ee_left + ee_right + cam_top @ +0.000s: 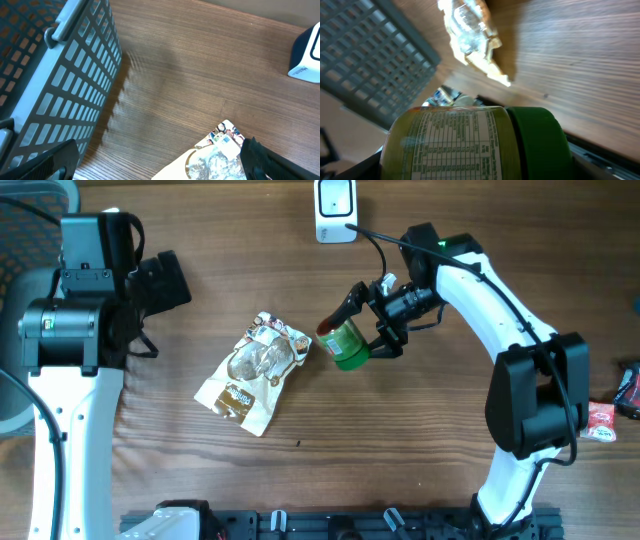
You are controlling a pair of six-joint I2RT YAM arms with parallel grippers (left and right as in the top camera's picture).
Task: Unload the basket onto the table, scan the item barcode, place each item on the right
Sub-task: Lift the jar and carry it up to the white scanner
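A jar (347,348) with a green lid and a yellow-green label hangs above the table's middle, lying sideways, and my right gripper (354,335) is shut on it. In the right wrist view the jar (470,145) fills the lower frame, its printed nutrition table facing the camera. No barcode shows on the visible face. A white barcode scanner (334,208) stands at the table's far edge, up and slightly left of the jar. My left gripper (160,167) is open at the far left with nothing between its fingers, its dark fingertips (52,162) at the frame's bottom corners.
A shiny snack bag (255,370) lies flat left of the jar, its corner (220,152) by my left gripper. A grey mesh basket (55,75) stands close on the left. Red packets (605,420) lie at the right edge. The scanner (307,55) shows far right.
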